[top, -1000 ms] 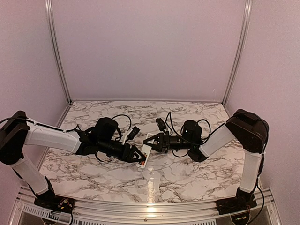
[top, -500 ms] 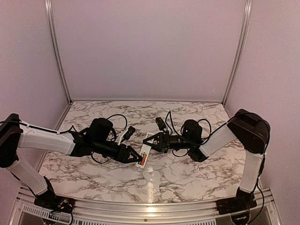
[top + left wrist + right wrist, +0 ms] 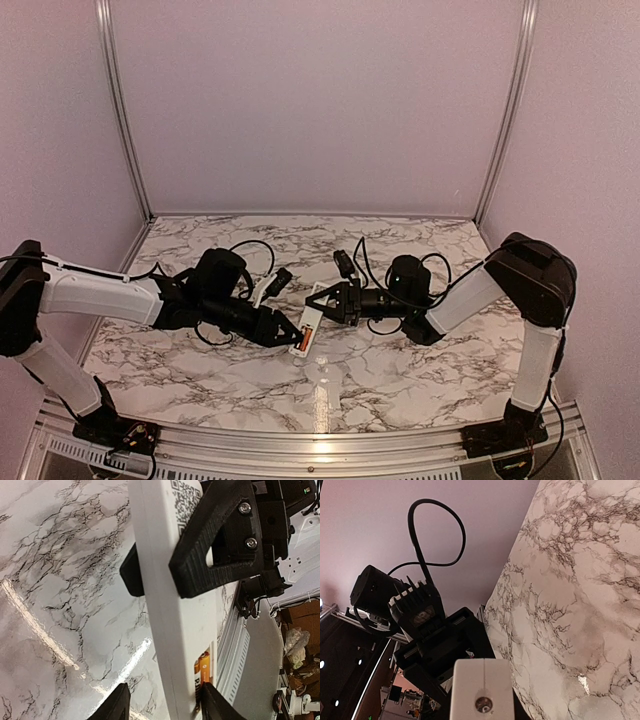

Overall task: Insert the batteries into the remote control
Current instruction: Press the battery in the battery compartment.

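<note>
Top external view showed the remote control point(image 3: 309, 332) clamped at one end by the right gripper, the left gripper point(image 3: 293, 336) open at the other, a battery point(image 3: 204, 672) seated inside it.

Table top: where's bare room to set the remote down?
Bare marble along the back wall and the near rail strip. Crowded mid-table, where the left gripper and right gripper meet at the remote control.

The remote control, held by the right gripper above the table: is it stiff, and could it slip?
The remote control looks like a hard plastic bar, so it probably stays stiff in the right gripper. Its smooth white sides may slip if the grip loosens. The battery in the open bay could perhaps fall out when tilted.
</note>
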You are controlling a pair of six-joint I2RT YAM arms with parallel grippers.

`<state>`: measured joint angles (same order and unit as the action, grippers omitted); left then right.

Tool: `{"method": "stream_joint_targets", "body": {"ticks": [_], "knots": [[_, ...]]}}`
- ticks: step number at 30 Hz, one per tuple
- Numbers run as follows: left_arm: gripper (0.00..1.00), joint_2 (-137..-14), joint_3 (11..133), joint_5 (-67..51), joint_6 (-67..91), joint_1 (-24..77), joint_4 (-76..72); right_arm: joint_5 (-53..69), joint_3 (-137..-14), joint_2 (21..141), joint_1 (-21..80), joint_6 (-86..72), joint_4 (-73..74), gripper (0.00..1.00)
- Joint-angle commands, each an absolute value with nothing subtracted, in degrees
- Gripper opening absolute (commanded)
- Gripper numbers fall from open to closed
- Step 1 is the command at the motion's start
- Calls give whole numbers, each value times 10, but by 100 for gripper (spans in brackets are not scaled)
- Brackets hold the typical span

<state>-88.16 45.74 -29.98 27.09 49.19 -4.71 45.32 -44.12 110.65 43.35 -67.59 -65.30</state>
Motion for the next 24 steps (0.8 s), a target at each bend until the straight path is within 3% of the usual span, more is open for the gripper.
{"method": "stream_joint_targets", "body": {"ticks": [1,7,17,24], "knots": [[57,-884,452,-239,255,483,6,488,-458,1080,436,-676,-670,0],[73,-834,446,-222,245,483,-25,485,-426,1057,409,-654,-647,0],[79,-811,453,-180,202,489,-27,473,-368,992,358,-572,-554,0],[91,-868,527,-109,192,540,-12,449,-363,976,358,-560,-530,0]]}}
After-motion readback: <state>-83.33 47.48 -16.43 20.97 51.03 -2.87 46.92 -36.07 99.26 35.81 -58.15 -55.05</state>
